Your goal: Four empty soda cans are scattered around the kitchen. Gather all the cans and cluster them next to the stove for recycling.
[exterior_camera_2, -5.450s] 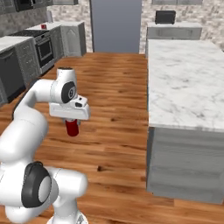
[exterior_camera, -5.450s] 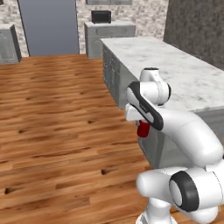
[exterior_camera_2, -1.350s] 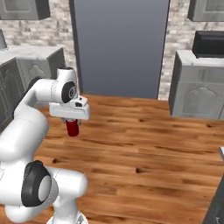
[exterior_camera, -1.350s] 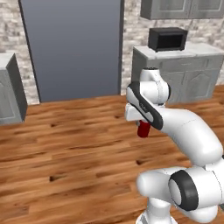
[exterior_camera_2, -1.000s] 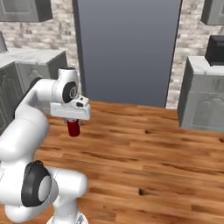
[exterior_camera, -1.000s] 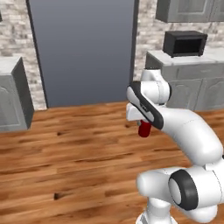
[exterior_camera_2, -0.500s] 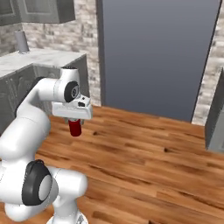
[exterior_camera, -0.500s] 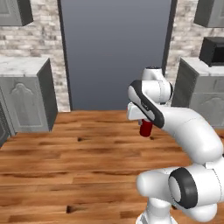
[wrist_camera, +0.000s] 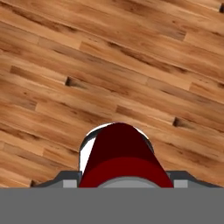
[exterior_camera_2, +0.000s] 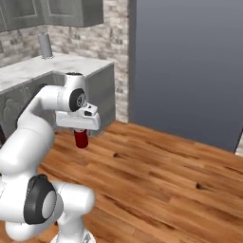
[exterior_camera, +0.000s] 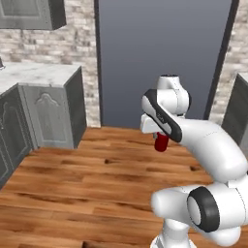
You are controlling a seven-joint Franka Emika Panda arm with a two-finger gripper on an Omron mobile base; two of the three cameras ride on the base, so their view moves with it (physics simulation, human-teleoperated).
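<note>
A red soda can (exterior_camera: 161, 142) hangs below my hand, held upright above the wood floor. My gripper (exterior_camera: 160, 139) is shut on it. From the right base view the same soda can (exterior_camera_2: 81, 138) juts down under the white hand, gripper (exterior_camera_2: 80, 134) closed around its upper part. In the hand view the soda can (wrist_camera: 118, 158) rises large between the fingers with floor planks behind it. The stove is out of view.
A tall dark grey door or panel (exterior_camera: 160, 58) stands straight ahead. A grey cabinet with a white marble counter (exterior_camera: 36, 75) is to the left, a grey cylinder (exterior_camera_2: 45, 45) standing on it. Wood floor (exterior_camera_2: 161, 175) spreads in front.
The whole scene has slid rightward as the base turns: the microwave and most of the right cabinets left the views, the left counter came in. The arm and held can keep the same pose.
</note>
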